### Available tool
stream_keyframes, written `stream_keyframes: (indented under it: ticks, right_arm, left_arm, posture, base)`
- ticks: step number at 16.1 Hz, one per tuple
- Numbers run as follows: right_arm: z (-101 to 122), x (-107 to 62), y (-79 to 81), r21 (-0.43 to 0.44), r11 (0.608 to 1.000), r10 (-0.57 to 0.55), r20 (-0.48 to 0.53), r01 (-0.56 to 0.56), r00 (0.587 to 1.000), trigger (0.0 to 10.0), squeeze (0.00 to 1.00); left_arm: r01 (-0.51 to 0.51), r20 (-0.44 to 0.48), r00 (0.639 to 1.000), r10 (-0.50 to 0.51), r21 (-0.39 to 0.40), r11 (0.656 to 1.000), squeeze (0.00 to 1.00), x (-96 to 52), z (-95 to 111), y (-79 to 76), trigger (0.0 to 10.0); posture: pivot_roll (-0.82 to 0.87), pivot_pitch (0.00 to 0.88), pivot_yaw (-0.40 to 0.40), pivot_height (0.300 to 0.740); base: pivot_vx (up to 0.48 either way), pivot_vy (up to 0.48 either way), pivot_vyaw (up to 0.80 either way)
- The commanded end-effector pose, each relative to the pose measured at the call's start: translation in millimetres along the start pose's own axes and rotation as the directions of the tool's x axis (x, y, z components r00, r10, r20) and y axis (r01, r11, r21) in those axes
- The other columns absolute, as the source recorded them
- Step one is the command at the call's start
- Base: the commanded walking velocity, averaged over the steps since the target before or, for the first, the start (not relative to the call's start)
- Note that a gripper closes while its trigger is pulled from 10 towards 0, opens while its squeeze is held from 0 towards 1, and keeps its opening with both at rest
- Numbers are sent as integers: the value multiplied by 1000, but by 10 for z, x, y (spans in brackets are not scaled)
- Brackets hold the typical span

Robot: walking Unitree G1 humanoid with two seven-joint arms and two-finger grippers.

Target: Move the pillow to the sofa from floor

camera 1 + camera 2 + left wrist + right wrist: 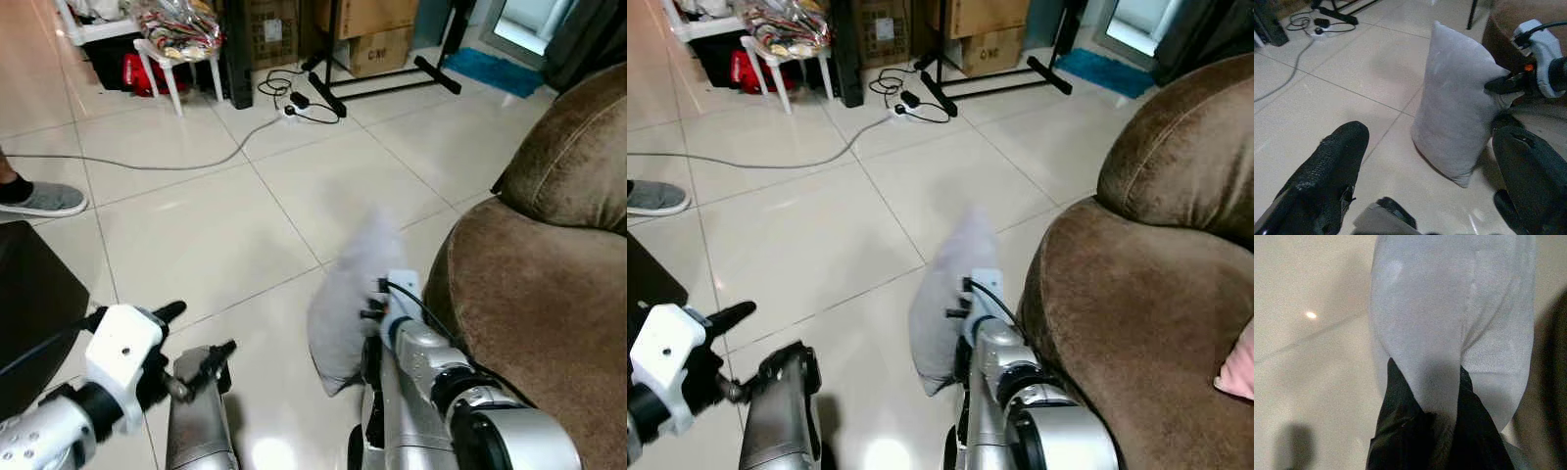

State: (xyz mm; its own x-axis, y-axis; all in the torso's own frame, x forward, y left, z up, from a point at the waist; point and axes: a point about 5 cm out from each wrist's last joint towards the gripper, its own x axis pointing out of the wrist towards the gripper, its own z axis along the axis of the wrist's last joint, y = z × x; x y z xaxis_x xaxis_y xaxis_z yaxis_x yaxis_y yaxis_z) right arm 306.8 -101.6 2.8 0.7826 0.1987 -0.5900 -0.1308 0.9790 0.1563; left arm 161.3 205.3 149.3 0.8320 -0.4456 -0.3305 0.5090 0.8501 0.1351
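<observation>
The grey pillow [351, 299] is standing on edge on the tiled floor [196, 235], just beside the front of the brown sofa [549, 294], with its lower corner touching the tiles and its top leaning away from the robot. The right gripper [1425, 396] is pinching the pillow's near edge: in the right wrist view its two black fingers [1398, 396] are lying on either side of a fold of grey fabric, narrowed down onto it, so the cloth is bunching up between them. In the left wrist view the same hold is showing from the side, where the right arm's fingertip is pressing into the pillow's edge on the side facing the sofa. The left gripper [1425, 176] is hovering well above the floor near the pillow's other side, apart from it, with its fingers [1327, 171] standing wide and nothing between them. Farther out on the floor, a grey cable [147, 162] is running to a power strip [292, 110] near a black stand [382, 73], with cardboard boxes [377, 44] behind it. A white stool [181, 54] carrying a packed plastic bag is standing toward the far left, and a person's foot in a grey shoe [39, 199] is resting at the left edge of the floor.
</observation>
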Motion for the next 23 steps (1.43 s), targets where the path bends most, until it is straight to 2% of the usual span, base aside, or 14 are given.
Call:
stream_keyframes:
  ticks: [1,3,4,5,6,7,8,9,11,12,15,21,23]
  right_arm:
    - [171,-1,191,-2,991,136,106,-136,985,0,0]
    - [324,-29,261,-10,979,200,189,-202,961,0,0]
    - [478,-106,239,-5,975,214,281,-222,935,0,0]
    - [710,-316,178,-4,973,212,424,-232,880,0,0]
    - [774,-410,137,1,978,185,464,-210,866,4196,0]
    - [845,-536,103,-8,979,183,490,-206,852,10000,0]
    - [890,-638,104,-37,974,209,516,-222,831,10000,0]
    - [974,-857,130,-90,968,242,579,-235,779,10000,0]
    - [1012,-1007,158,-98,968,241,601,-230,762,10000,0]
    - [1027,-1060,160,-85,976,212,603,-203,769,10000,0]
    - [1087,-1100,96,-42,987,146,610,-152,779,10000,0]
    - [1131,-1139,73,-59,990,138,611,-128,780,10000,0]
    - [1141,-1170,56,-29,991,123,621,-134,774,10000,0]
  left_arm:
    - [-29,16,999,28,12,1000,149,35,-8,35,10000]
    - [-44,28,999,44,20,999,149,74,-15,56,10000]
    - [-68,53,996,66,27,997,145,132,5,78,10000]
    - [-113,101,989,109,30,993,145,235,66,130,10000]
    - [-140,121,983,135,30,990,141,274,95,159,10000]
    - [-201,147,969,196,17,979,137,350,131,219,10000]
    - [-240,165,958,235,11,971,137,390,155,241,10000]
    - [-298,194,936,293,-3,955,137,469,197,254,10000]
    - [-318,216,925,312,-6,948,133,539,223,241,10000]
    - [-334,232,917,324,4,943,137,575,250,254,10000]
    - [-376,254,898,359,21,926,141,619,309,281,10000]
    - [-390,275,888,368,26,921,137,660,332,256,10000]
    - [-388,275,888,368,19,922,137,675,324,233,10000]
  posture:
    - [67,0,-26,475]
    - [50,0,-25,475]
    - [22,0,-19,475]
    - [-1,0,-13,475]
    - [-4,0,-12,475]
    - [-23,0,-8,475]
    - [-23,0,-8,475]
    - [-40,0,2,480]
    - [-56,0,20,495]
    - [-70,0,22,505]
    - [-57,0,8,530]
    - [-49,0,-6,585]
    - [-55,0,3,610]
  base:
    - [0,0,0]
    - [0,0,0]
    - [0,0,0]
    - [0,0,0]
    - [0,0,0]
    - [0,0,0]
    - [0,0,0]
    - [0,0,0]
    - [0,0,0]
    - [0,0,0]
    - [0,0,0]
    - [0,0,0]
    - [0,0,0]
